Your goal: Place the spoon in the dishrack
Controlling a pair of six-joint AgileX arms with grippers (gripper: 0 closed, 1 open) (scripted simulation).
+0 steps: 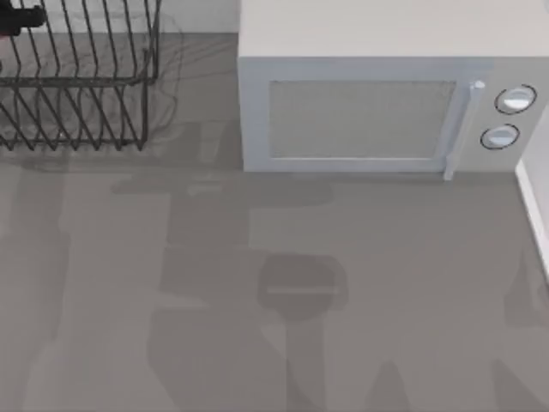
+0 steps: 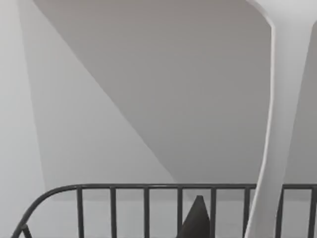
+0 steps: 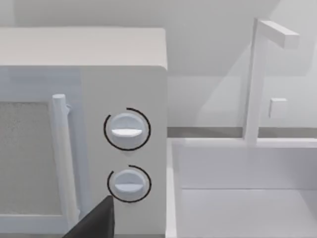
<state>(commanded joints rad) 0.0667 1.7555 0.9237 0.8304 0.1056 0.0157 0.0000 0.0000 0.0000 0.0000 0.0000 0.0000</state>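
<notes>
Black, pointed fingers (image 3: 96, 220)

Overhead view, wrist views near microwave (image 3: 81, 144), dishrack (image 2: 148, 203)

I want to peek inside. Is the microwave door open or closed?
Closed. In the top view the microwave door lies flat against its front, with the handle beside the two knobs; no gap shows.

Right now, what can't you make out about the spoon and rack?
spoon: left wrist view, both ends cut off by picture edges.
dishrack: top view, cut off by left and top edges.
left gripper: over the dishrack, top view's corner, mostly cut off.
right gripper: facing the microwave, mostly cut off by an edge.
</notes>
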